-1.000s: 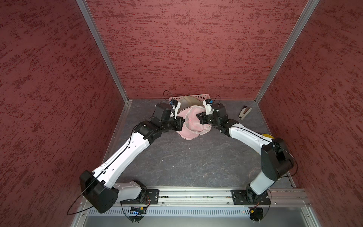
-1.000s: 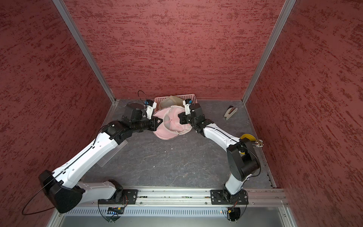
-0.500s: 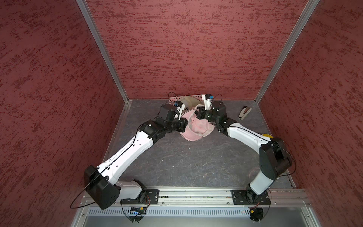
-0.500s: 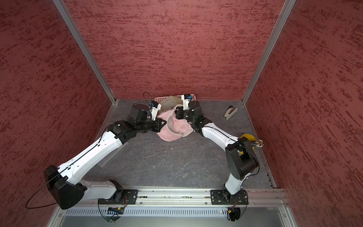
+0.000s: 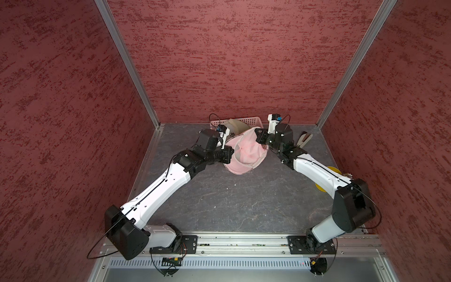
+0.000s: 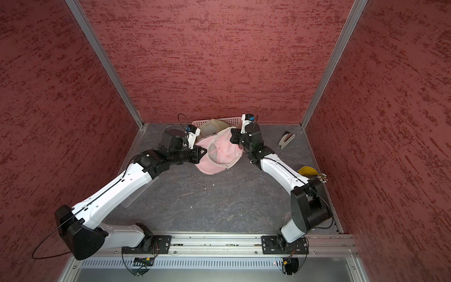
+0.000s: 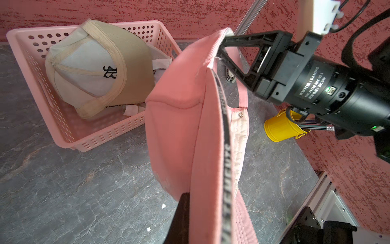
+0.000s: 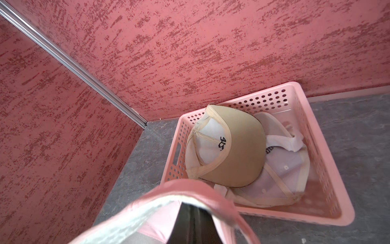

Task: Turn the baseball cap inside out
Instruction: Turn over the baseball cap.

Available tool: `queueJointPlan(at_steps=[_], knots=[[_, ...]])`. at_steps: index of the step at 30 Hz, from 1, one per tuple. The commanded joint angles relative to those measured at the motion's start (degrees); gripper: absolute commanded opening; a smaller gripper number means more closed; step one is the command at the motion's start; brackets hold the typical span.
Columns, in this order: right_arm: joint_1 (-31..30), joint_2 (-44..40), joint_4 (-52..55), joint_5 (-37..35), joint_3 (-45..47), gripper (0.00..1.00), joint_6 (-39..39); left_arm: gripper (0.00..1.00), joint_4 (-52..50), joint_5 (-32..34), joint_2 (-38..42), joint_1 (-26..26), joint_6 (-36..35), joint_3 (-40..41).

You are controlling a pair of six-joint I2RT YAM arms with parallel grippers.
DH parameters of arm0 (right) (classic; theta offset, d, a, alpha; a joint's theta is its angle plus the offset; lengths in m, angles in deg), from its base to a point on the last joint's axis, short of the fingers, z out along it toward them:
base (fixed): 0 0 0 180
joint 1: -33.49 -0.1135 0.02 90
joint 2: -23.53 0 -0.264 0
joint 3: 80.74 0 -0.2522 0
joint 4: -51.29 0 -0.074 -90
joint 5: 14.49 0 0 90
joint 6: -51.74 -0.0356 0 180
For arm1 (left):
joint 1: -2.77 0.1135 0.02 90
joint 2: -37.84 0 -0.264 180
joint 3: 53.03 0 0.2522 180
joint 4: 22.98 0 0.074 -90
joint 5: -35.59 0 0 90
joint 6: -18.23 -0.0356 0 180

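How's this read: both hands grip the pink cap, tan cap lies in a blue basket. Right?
No: the basket is pink, not blue, per the left wrist view. Both the left hand and right hand grip the pink cap; tan cap lies in the basket.

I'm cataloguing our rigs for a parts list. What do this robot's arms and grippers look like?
The left arm and right arm have white shells, black joint housings and black cables. The right gripper has black fingers built as open triangular frames, behind a black cylindrical motor printed DAMIAO. The left gripper is black too. Each wrist carries a white camera mount.
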Motion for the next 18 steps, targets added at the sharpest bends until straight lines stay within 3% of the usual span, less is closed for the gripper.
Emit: queueJointPlan(at_steps=[1,11,16,18], knots=[[-0.42,-2.24,6.66,2.09,1.17,0.03,5.12,0.0,-0.41,1.66,0.54,0.92,-1.89,-2.0],[-1.91,-9.83,27.24,8.55,-1.02,0.22,14.33,0.0,-3.73,-0.47,-2.28,3.83,-5.62,-6.51],[-1.97,-11.29,33.32,13.23,-2.19,0.2,17.25,0.0,-5.75,-0.65,-3.77,3.96,-6.74,-8.35],[-2.39,-12.58,33.09,14.92,-1.32,0.25,17.68,0.0,-6.26,0.32,-3.9,4.13,-6.76,-8.93]])
